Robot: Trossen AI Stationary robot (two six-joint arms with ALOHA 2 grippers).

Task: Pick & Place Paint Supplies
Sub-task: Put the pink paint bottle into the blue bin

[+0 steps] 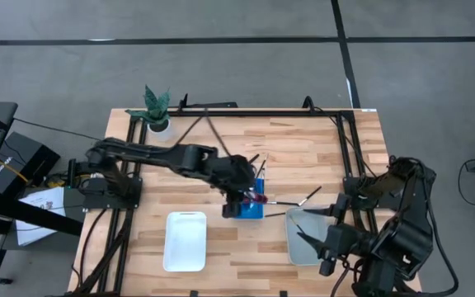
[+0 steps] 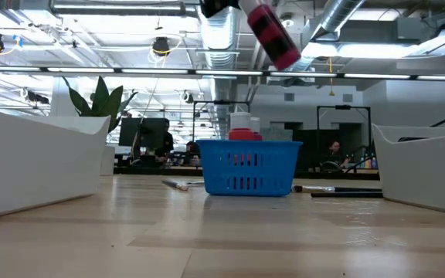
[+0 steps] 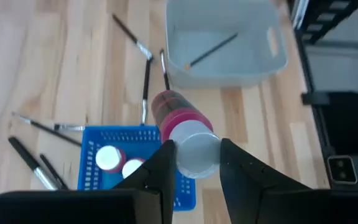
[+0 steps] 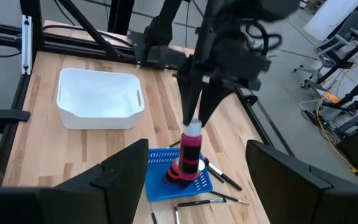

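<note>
Here the left gripper [image 3: 194, 163] is clamped on the white cap of a red paint bottle [image 3: 180, 124], one finger on each side of the cap, and the bottle hangs tilted in the air with its red body pointing away from the fingers. In the high view the left gripper [image 1: 242, 198] sits over the blue rack [image 1: 252, 206] at the middle of the table [image 1: 303, 148]; in the low view the lifted bottle [image 2: 273, 34] is well clear of the blue rack [image 2: 249, 166], up and slightly to the right of it.

Inside the rack stand two more bottles [image 3: 118, 163] with white caps — their caps show just beside the held one in the left wrist view, lower down.

Outward from the rack, several thin dark brushes [image 3: 145, 87] lie loose on the wood: some on its far side, some on the right between the rack and the grey tray [image 3: 225, 46]. One brush [image 3: 213, 50] lies inside that grey tray. The white tray [image 1: 185, 240] rests near the front edge, left of the rack. A small potted plant [image 1: 157, 110] stands at the far-left corner.

The right gripper [image 4: 194, 180] waits at the near right, just by the grey tray, its fingers spread wide with nothing between them.
</note>
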